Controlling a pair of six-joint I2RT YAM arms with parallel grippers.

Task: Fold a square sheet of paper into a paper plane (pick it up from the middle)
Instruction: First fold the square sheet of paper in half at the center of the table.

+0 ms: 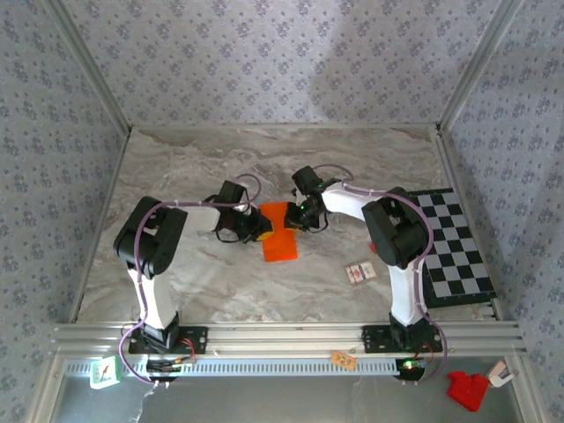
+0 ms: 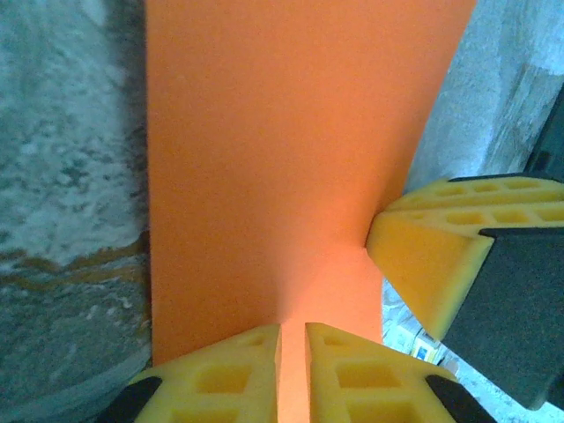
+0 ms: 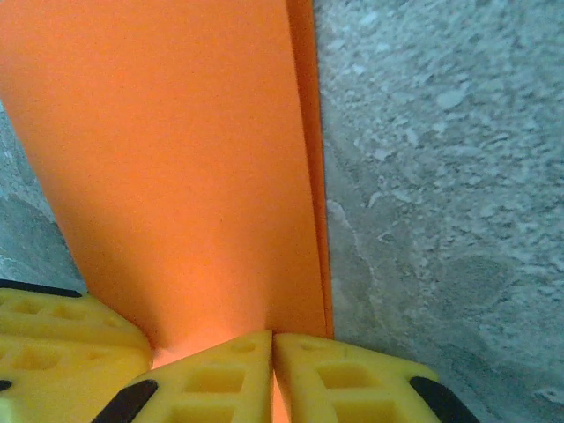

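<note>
The square sheet of paper (image 1: 280, 236) is bright orange and lies folded into a narrow rectangle at the middle of the marble table. My left gripper (image 1: 256, 224) is at its left edge and my right gripper (image 1: 297, 217) at the middle of its right edge. In the left wrist view the sheet of paper (image 2: 282, 150) runs down between my yellow fingertips (image 2: 256, 352), and the left gripper (image 2: 293, 330) is partly open at its edge. In the right wrist view the paper (image 3: 176, 159) shows two layers along its right side, and the right gripper (image 3: 272, 339) is shut on it.
A black-and-white checkered board (image 1: 454, 247) lies at the right of the table. Two small cards (image 1: 359, 272) sit in front of the right arm. A red object (image 1: 467, 390) rests below the front rail at bottom right. Patterned walls close in the table.
</note>
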